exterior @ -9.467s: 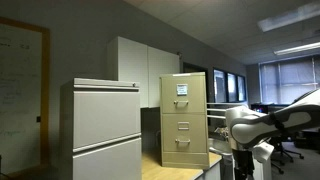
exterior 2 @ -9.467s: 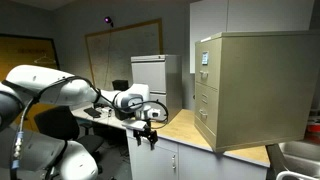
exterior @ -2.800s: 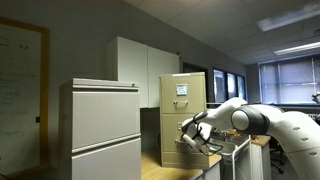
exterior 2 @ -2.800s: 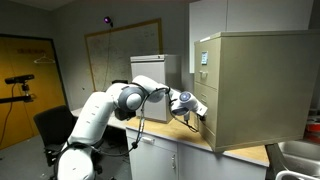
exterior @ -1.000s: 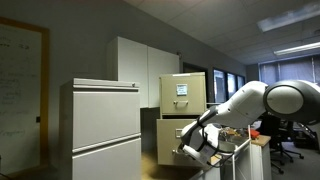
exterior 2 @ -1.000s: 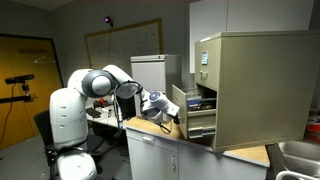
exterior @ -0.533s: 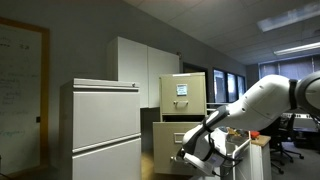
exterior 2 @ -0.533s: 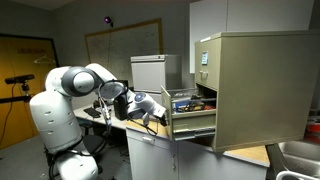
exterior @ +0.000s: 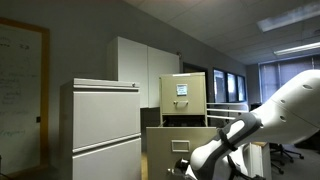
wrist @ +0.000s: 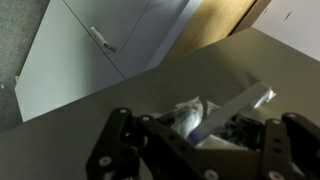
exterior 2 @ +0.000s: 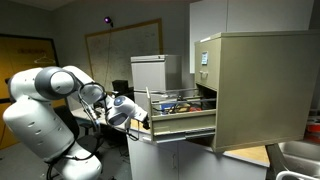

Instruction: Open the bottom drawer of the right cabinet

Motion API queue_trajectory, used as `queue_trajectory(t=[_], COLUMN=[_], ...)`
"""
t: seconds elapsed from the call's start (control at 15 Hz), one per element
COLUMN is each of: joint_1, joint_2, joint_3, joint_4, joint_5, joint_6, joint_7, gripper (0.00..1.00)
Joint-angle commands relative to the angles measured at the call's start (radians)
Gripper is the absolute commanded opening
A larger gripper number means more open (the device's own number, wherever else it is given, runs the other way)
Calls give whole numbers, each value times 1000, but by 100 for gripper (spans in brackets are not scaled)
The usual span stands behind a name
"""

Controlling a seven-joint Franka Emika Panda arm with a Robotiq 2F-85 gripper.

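Now the bottom drawer [exterior 2: 186,124] is standing pulled far out of the right cabinet [exterior 2: 262,85], with loose items showing inside. I am holding the gripper [wrist: 198,125] at its front, fingers [wrist: 119,136] sitting close together on either side of the silver pull [wrist: 236,105]. The grey cabinet [exterior: 105,125] is standing nearby.

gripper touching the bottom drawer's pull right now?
Cannot tell. In an exterior view the gripper sits right against the front of the pulled-out bottom drawer, but too small to resolve. The wrist view shows the silver pull between the fingers, with the contact blurred.
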Motion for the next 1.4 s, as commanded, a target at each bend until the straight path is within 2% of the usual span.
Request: queue_trajectory(t=[0.0, 0.13, 0.27, 0.4, 0.47, 0.73, 0.93, 1.0, 1.07, 1.13, 1.2, 1.27, 1.33], joint_1=[-13, -68, -157, -267, -342, -659, -881, -783, -808, -975, -978, -844, -922], joint_2=[56, 47, 47, 33, 14, -122, -280, -375, -421, -468, -515, -568, -623], joint_3=[173, 239, 310, 410, 478, 785, 994, 937, 950, 1056, 1044, 944, 974], joint_4=[-15, -25, -21, -17, -16, -8, 24, -80, -80, 19, 22, -68, -8], joint_5=[98, 144, 165, 199, 220, 375, 467, 344, 311, 337, 257, 137, 88], joint_6=[0, 0, -9, -21, -29, -53, -140, -157, -187, -271, -323, -343, -418], joint_7=[-58, -69, -94, -116, -132, -222, -231, -55, -18, -62, 7, 126, 158], gripper=[45, 60, 78, 93, 97, 100, 100, 100, 100, 100, 100, 100, 100])
